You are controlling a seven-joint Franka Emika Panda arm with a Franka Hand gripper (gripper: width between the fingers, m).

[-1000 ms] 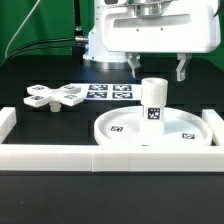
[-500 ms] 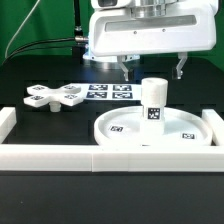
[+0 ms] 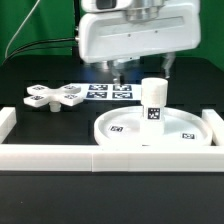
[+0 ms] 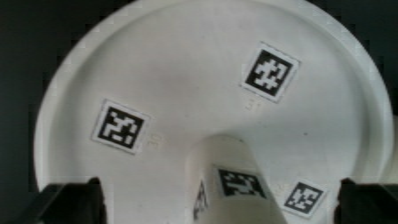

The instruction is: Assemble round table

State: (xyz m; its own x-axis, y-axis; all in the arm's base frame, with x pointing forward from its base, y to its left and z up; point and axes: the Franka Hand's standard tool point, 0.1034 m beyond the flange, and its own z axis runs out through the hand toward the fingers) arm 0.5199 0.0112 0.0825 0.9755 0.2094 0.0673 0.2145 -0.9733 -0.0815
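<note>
The white disc top (image 3: 112,140) lies on the table, rim up, with the short cylinder leg (image 3: 153,101) standing upright in its middle. The cross-shaped base (image 3: 52,97) lies apart at the exterior view's left. My gripper (image 3: 138,68) hangs open and empty just above and behind the leg, touching nothing. In the wrist view the disc top (image 4: 187,80) fills the frame, the leg (image 4: 249,170) rises toward the camera, and the gripper (image 4: 217,206) has one dark finger (image 4: 71,205) on each side of it.
The marker board (image 3: 110,92) lies flat behind the disc, between it and the cross base. The long white border rail (image 3: 90,158) runs along the front, with a corner block (image 3: 8,118) at the exterior view's left.
The gripper has moved toward the exterior view's left and come down slightly, staying open. The table parts have not moved.
</note>
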